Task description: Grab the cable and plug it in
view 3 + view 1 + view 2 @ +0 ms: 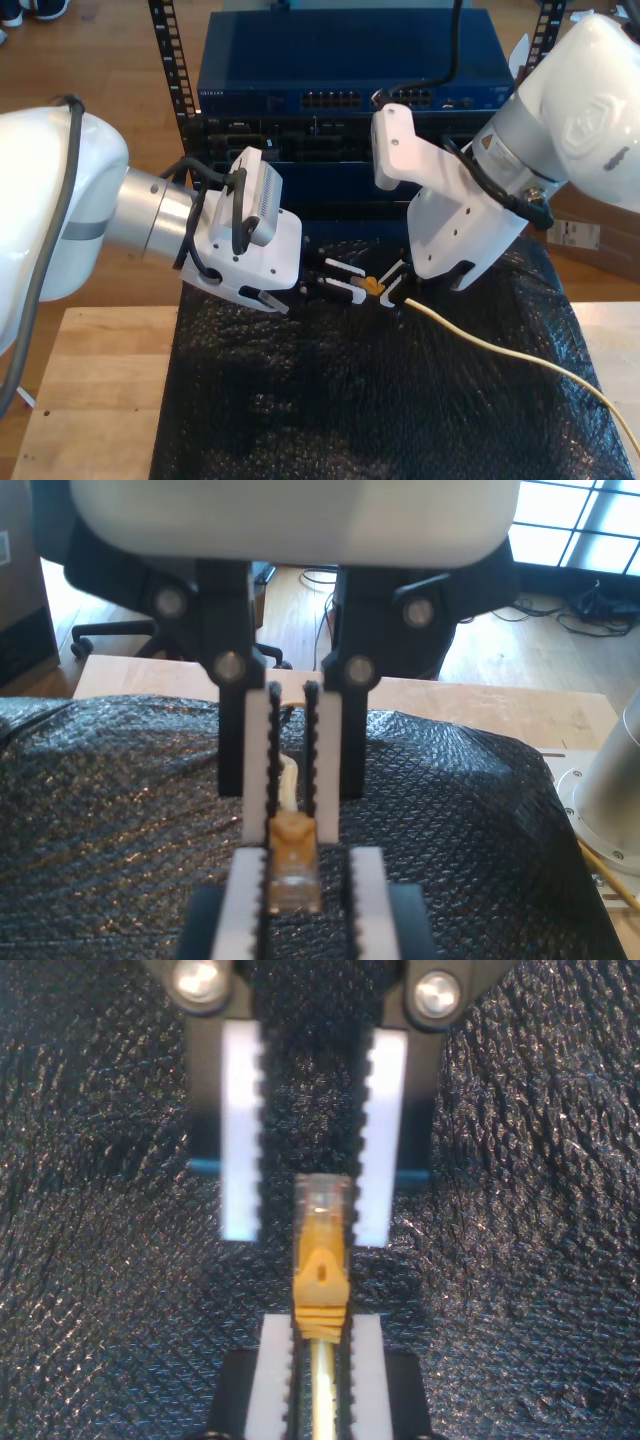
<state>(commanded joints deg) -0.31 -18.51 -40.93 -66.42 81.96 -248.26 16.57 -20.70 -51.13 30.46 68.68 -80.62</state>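
my second end effector (320, 1322) is clamped on the cable (500, 350) just behind its plug (322, 1245), above the black mat (300, 400), the plug's long axis pointing straight between the parted, empty pads of my first end effector (308, 855), which faces it.

my first hand (308, 860): fingers apart | my second hand (318, 1322): clamped
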